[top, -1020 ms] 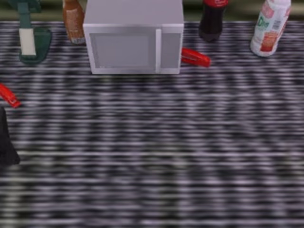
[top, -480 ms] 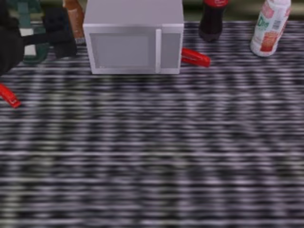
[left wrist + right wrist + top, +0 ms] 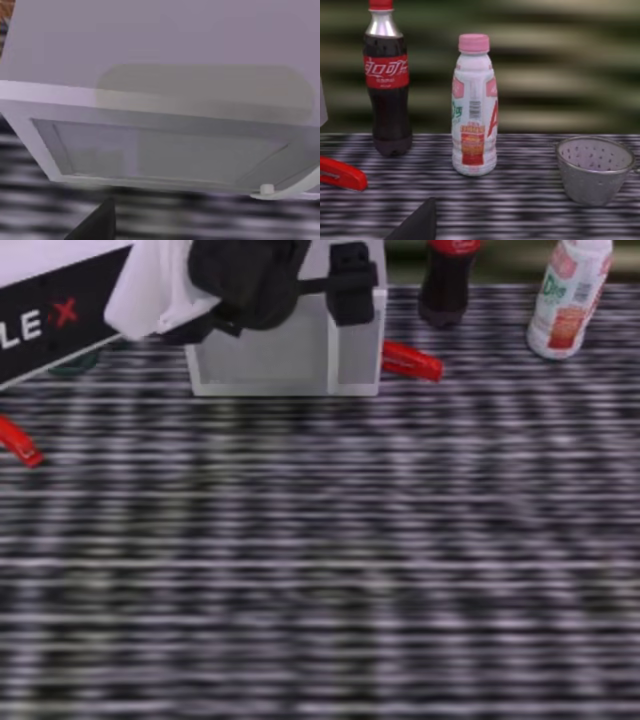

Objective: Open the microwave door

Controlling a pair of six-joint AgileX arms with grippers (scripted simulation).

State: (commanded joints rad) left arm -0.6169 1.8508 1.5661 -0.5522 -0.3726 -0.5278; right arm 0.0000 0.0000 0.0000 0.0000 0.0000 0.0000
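The light grey microwave (image 3: pixel 290 365) stands at the back of the table, left of centre. Its door (image 3: pixel 262 362) lies flat against the front, with a pale vertical handle (image 3: pixel 333 355) beside the control strip (image 3: pixel 359 355). My left arm reaches across the oven's top and hides most of it. My left gripper (image 3: pixel 351 282) hovers open above the top's right end, holding nothing. The left wrist view looks down on the oven's top and the door's window (image 3: pixel 165 155), the handle (image 3: pixel 287 190) and one dark fingertip (image 3: pixel 97 225). My right arm is outside the top view; one fingertip (image 3: pixel 420 220) shows over the table.
A cola bottle (image 3: pixel 447 280) and a white pink-capped bottle (image 3: pixel 568 295) stand at the back right. A red stapler (image 3: pixel 412 361) lies by the oven's right side, another red thing (image 3: pixel 20 443) at the left edge. A metal strainer cup (image 3: pixel 594 169) sits right of the bottles.
My left arm has swung in from the left edge, first up past the oven's left side, and now lies across its top. The door has not moved.
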